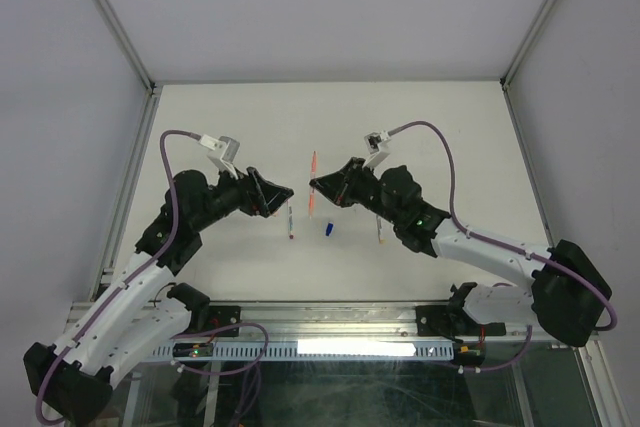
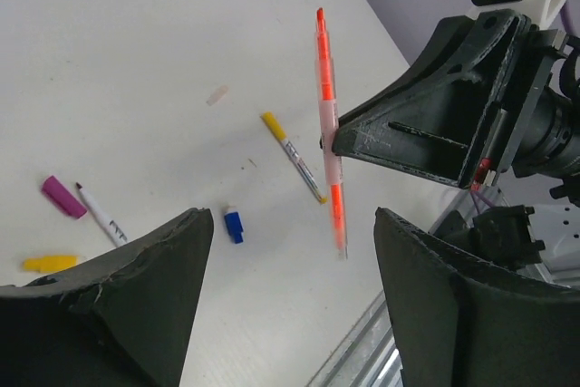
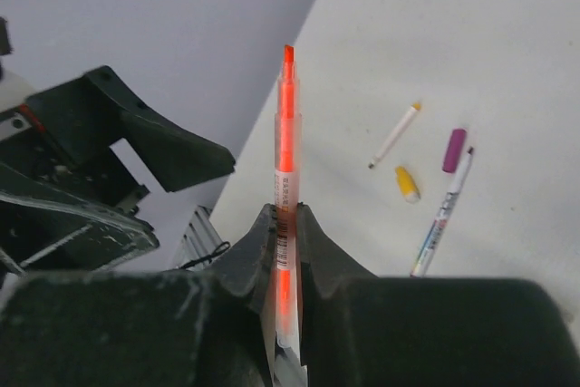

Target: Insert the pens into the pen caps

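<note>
orange pen: clamped in the right gripper and held up off the table. In the top view it sits mid-table, between the two grippers, with the barrel running 12 to 6. Translucent barrel, orange core, bare orange tip on the end away from the fingers.
right gripper: clenched on the orange pen's barrel, below mid-length. In the left wrist view the pen sticks out both above and below the fingers. In the top view the gripper is at 3 o'clock of the pen.
left gripper: released, jaws wide apart with nothing between them. In the top view it is at 9 o'clock of the orange pen, close but not touching.
blue cap: lying loose on the table. In the top view it is at 5 o'clock of the orange pen, near it.
yellow-tipped pen: flat on the table. In the left wrist view it is at 1 o'clock of the blue cap, near but apart.
purple cap: on the table. In the left wrist view it is at 9 o'clock of the blue cap, well apart.
dark-tipped pen: flat on the table, just beside the purple cap at its 4 o'clock. Contact between them cannot be told.
yellow cap: on the table at 6 o'clock of the purple cap, apart from it.
table: white, matte.
</note>
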Controlling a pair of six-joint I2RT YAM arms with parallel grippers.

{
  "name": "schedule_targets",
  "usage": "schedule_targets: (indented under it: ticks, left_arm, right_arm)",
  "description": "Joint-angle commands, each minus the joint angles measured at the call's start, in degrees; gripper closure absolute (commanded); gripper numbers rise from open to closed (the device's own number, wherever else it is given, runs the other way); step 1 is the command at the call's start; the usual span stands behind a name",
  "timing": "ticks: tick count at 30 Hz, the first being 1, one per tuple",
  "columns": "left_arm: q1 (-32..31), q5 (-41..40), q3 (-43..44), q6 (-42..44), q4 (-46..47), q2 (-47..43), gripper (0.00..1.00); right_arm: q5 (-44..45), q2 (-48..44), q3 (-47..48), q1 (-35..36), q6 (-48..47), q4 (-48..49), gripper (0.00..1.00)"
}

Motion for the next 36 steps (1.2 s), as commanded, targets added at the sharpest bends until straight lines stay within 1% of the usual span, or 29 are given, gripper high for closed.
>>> schedule_targets:
  ticks: [1, 4, 9, 17, 22, 33, 36]
  left_arm:
    - [0.19, 7.36, -0.33, -1.42, 8.87, 0.8, 0.27]
    - [0.2, 9.87, -0.39, -2.35, 12.04, 1.66, 0.27]
    - [0.19, 11.21, 0.45, -2.22, 13.19, 3.47, 0.27]
    - [0.19, 12.84, 1.48, -3.05, 15.64, 6.84, 0.36]
    - [0.19, 13.87, 2.33, -3.91, 18.21, 8.4, 0.39]
    - [0.19, 13.26, 3.82, -4.87, 20.52, 10.01, 0.61]
    - [0.19, 12.87, 3.96, -4.7, 20.37, 9.91, 0.7]
  right_arm:
    - [-0.27, -2.0, 0.91, -0.03, 2.6, 10.99, 1.0]
    - [-0.83, -1.47, 2.13, -0.03, 2.75, 12.37, 1.0]
    - [-2.0, -0.37, 3.85, -0.03, 3.57, 14.71, 1.0]
    - [-4.36, 1.28, 5.51, 0.14, 4.38, 16.88, 1.0]
    - [-5.31, 2.34, 6.59, 0.9, 4.35, 16.67, 1.0]
    - [-4.65, 2.6, 7.68, 2.59, 1.34, 13.8, 1.0]
    - [-4.55, 2.41, 7.85, 2.78, 0.76, 12.94, 1.0]
